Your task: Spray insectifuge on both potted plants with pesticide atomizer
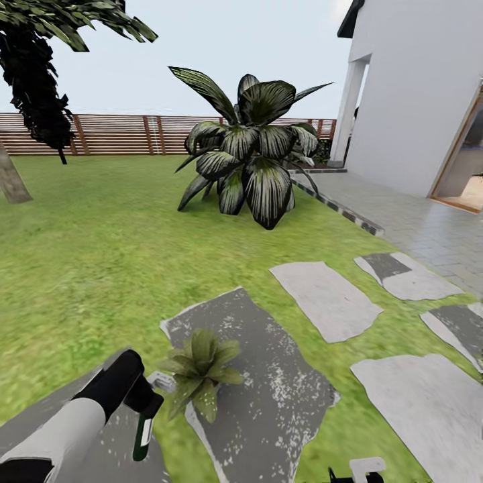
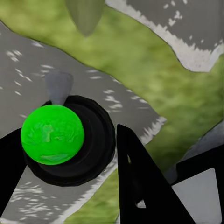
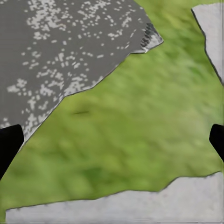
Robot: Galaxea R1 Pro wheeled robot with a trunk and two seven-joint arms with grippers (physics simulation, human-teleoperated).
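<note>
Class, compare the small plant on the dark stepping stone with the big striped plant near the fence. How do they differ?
The small potted plant is a low rosette of plain green leaves on a dark stepping stone; the big striped plant stands tall on the lawn, with dark, pale-streaked broad leaves. Both have pointed leaves spreading from a centre.

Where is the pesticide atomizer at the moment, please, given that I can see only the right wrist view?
Observer: In the head view, the left gripper holds the pesticide atomizer, which hangs downward.
Operator: Is a potted plant nearby?
Observer: Yes, one potted plant sits at the edge of the dark stepping stone, close beside the bottle.
Operator: What lies further ahead?
Observer: A big striped-leaf plant stands on the lawn, with a brown fence behind it.
</note>
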